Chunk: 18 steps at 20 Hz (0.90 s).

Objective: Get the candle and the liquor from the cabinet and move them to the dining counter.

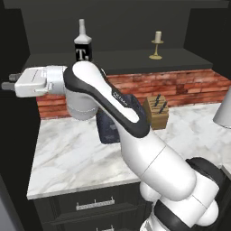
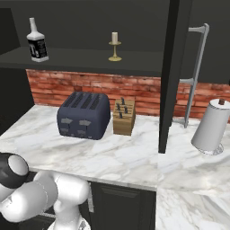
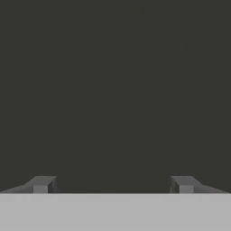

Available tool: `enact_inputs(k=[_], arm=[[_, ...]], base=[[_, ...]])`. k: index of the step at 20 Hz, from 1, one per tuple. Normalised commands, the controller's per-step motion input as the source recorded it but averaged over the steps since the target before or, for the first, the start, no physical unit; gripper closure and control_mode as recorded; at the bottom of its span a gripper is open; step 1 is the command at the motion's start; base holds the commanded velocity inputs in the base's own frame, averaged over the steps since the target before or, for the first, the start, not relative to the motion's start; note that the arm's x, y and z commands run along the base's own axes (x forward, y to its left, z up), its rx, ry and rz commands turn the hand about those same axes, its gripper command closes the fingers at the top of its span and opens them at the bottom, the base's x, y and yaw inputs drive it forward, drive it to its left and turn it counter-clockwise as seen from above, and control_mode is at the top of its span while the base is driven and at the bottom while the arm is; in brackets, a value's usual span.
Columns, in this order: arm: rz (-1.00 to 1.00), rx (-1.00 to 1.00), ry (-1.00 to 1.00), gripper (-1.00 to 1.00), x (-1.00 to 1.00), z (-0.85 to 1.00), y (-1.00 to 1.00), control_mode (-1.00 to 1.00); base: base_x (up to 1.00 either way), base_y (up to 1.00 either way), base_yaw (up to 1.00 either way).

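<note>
The liquor [image 1: 83, 47] [image 2: 37, 42], a white square bottle with a white "T" on its black label, stands upright at the left of the open cabinet's dark shelf [image 1: 126, 58] [image 2: 81, 56]. On the same shelf, further right, the candle [image 1: 156, 45] [image 2: 115, 46] stands in its golden holder. My gripper [image 1: 10, 81] [image 3: 113, 185] points left, below and to the left of the bottle and apart from it. It is open, and its fingertips [image 3: 41, 184] stand wide apart before a plain dark surface with nothing between them. The dining counter is out of view.
Under the shelf runs a marble worktop [image 1: 67, 158] against a red brick wall. It carries a dark toaster [image 2: 84, 115], a wooden knife block [image 2: 123, 117] and a paper towel roll [image 2: 211, 128]. An open cabinet door [image 2: 173, 76] with a silver bar handle [image 2: 195, 76] juts out at the right.
</note>
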Motion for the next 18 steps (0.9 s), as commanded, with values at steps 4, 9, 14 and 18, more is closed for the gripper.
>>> enact_inputs(k=[4,9,14,18], arm=[[-0.30,0.00,-0.07,-1.00,-0.06,0.15,-0.46,-1.00],[-0.41,0.00,0.00,-1.00,-0.05,0.03,-0.50,-1.00],[-0.43,0.00,0.00,-1.00,0.00,0.00,-0.43,-1.00],[-0.39,0.00,0.01,-1.00,0.00,0.00,-0.49,-1.00]], base=[[0.00,0.00,0.00],[0.00,0.00,0.00],[0.00,0.00,0.00],[0.00,0.00,0.00]])
